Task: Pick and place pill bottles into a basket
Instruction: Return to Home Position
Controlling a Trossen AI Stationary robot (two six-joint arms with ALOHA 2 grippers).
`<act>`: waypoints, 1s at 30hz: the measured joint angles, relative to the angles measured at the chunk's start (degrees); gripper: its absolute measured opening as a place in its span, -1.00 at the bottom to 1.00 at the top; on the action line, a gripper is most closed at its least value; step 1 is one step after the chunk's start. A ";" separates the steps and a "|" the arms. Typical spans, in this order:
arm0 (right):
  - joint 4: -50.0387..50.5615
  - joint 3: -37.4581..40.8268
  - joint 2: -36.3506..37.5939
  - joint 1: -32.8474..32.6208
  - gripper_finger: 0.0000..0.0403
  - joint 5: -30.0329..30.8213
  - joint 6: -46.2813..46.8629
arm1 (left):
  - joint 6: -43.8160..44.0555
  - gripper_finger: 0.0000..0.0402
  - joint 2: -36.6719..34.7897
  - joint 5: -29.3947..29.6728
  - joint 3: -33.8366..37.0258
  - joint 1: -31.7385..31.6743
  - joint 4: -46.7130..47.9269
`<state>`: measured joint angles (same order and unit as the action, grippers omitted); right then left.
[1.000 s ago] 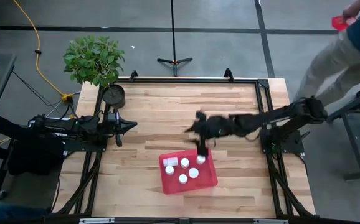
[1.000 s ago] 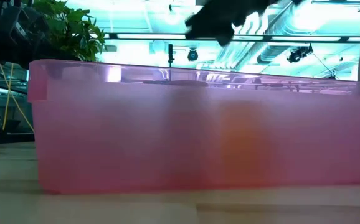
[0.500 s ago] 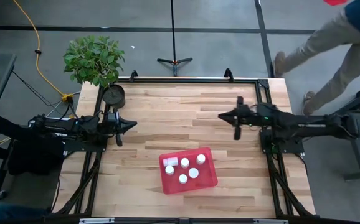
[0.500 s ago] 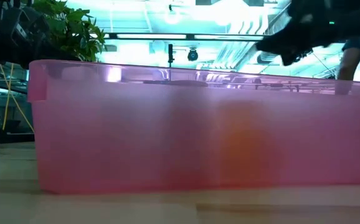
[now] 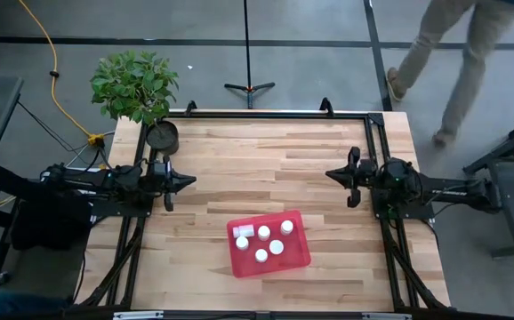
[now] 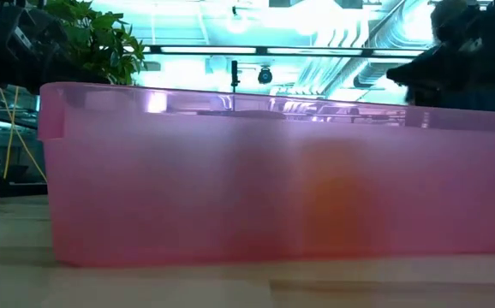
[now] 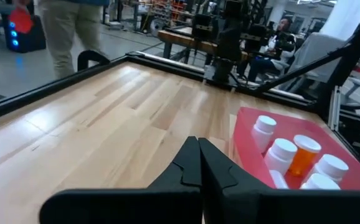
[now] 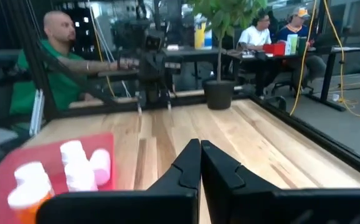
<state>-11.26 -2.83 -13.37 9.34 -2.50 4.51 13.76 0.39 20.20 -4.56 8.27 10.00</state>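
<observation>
**Here, both arms parked at the table's sides, bottles in the basket**

Over on the far left, a yellow cable [image 5: 53,62] runs across the grey floor beside a leafy plant [image 5: 134,84]. It grows in a black pot just inside the table's back left corner. The left gripper [image 5: 191,180] sits at the left edge of the pale wooden table [image 5: 257,151], pointing inward. In the left wrist view its fingers [image 7: 189,167] are pressed flat together and carry nothing.

Behind the table's middle a tripod stand [image 5: 248,87] rests on the floor. Toward the front, right of centre, lies the red basket [image 5: 302,257], well apart from both arms. The pill bottles [image 5: 263,232] stand clustered inside it, white caps up except for one lying on its side, and the amber bottle [image 7: 303,155] is among them. In the low view the basket's translucent wall fills most of the picture, with an orange blur showing through it and bright ceiling lights above.

At the right edge the right gripper [image 5: 330,174] faces the left one across bare wood. Its fingers [image 8: 190,167] are likewise closed on each other, with nothing held. Beyond the table's back right corner a person [image 5: 453,53] walks over the floor. The right wrist view shows seated people [image 8: 49,62] at desks past the far side.
</observation>
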 joint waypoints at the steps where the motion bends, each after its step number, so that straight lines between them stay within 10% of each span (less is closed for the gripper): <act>1: 0.87 0.02 0.43 0.00 -1.00 -0.02 -0.57 | 0.00 -0.89 0.02 -0.02 0.00 -0.01 0.02; 30: 1.64 2.27 4.09 0.50 -1.00 -6.03 -4.57 | -9.12 -0.87 4.39 -5.82 3.85 -0.02 -13.02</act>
<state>-9.62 -0.56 -9.29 9.85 -8.54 -0.05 4.64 4.78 14.38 -0.71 8.25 -3.02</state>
